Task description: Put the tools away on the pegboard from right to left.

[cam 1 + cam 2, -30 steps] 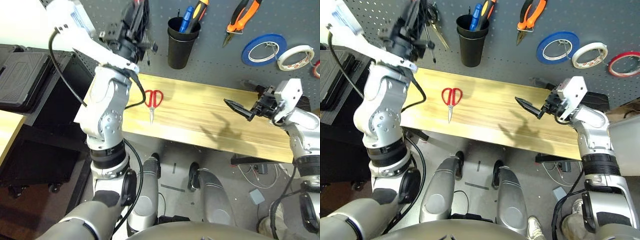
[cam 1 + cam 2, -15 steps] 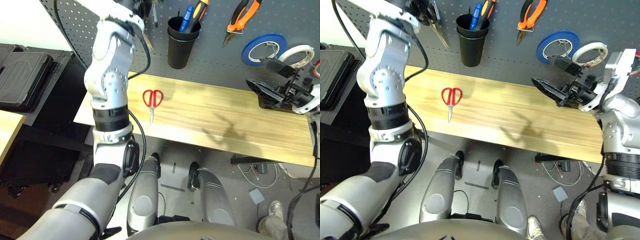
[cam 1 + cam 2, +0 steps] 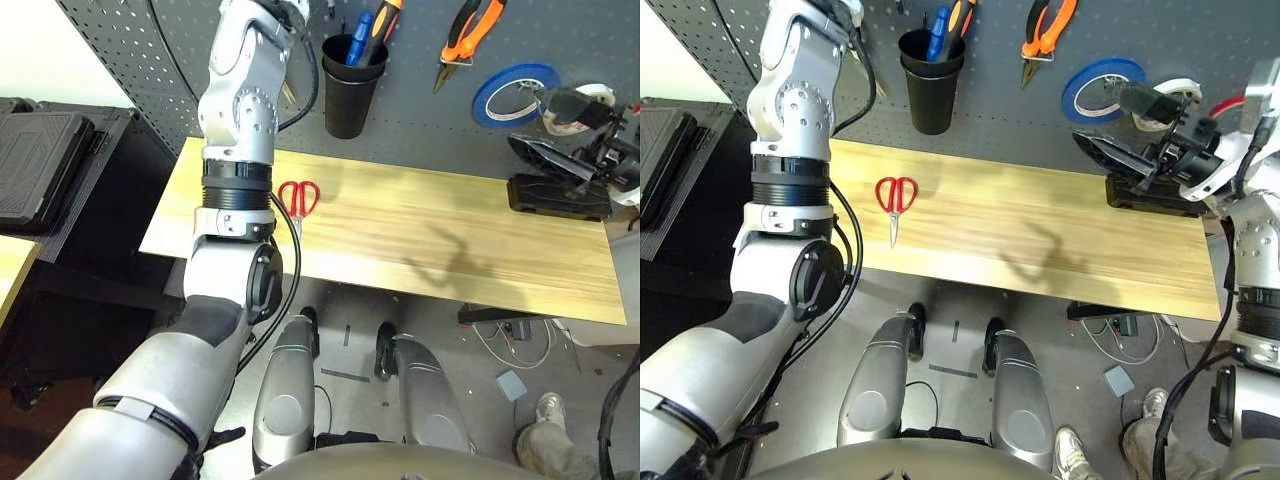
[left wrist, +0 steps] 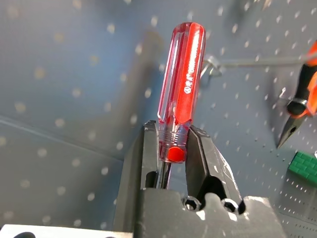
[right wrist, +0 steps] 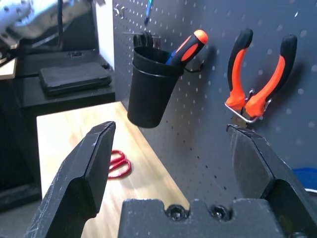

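Observation:
My left gripper (image 4: 172,130) is shut on the small red-handled screwdriver (image 4: 182,84), which points down in front of the dark grey pegboard (image 4: 74,74); that arm reaches high up the board, left of the black cup (image 3: 348,85). Red-handled scissors (image 3: 300,198) lie on the wooden table (image 3: 430,230), left of centre. Orange-and-black pliers (image 3: 468,35) hang on a hook right of the cup. My right gripper (image 3: 530,122) stands open in front of the tape rolls, nothing between its fingers (image 5: 84,168). A sliver of the red tape ring (image 3: 1230,102) shows behind it.
A blue tape roll (image 3: 512,92) and a white one (image 3: 592,95) hang on the board. The cup holds a blue and an orange-black handled tool (image 3: 375,25). A black box (image 3: 558,195) sits at the table's right back. Black cases (image 3: 40,150) lie left of the table.
My left arm has risen higher up the pegboard, carrying the screwdriver. My right gripper has lifted from over the table up to the tape rolls. The camera view has shifted.

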